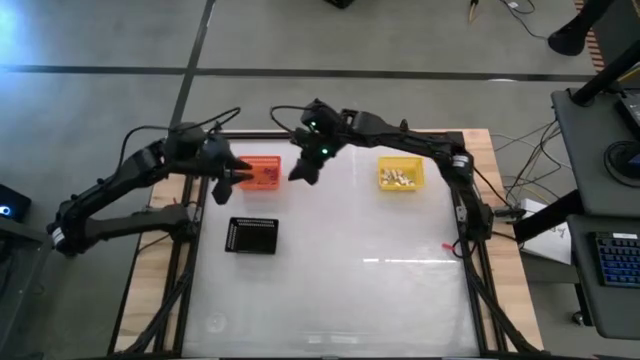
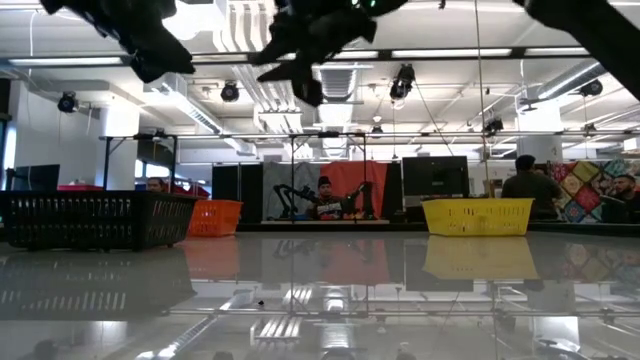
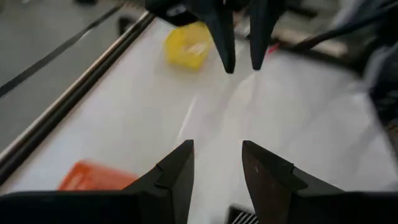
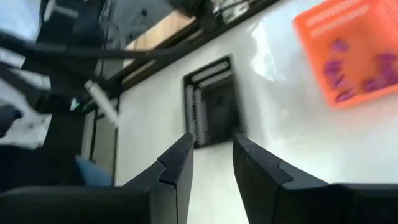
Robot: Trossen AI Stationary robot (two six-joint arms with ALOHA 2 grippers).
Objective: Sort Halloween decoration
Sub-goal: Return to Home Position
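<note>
Lying in the small orange plastic basket [image 4: 317, 31] at far left are purple trinkets [image 4: 348, 68]; cream trinkets [image 1: 400, 178] fill the yellow plastic basket [image 1: 401, 160] at far right. The left gripper [image 3: 217, 146] and right gripper [image 4: 211, 138] hover either side of the orange basket, fingers slightly parted, empty.

Up high, left gripper [image 1: 232, 178] hangs at ten o'clock, fingers parted; right gripper [image 1: 302, 170] at eleven, parted too.
</note>
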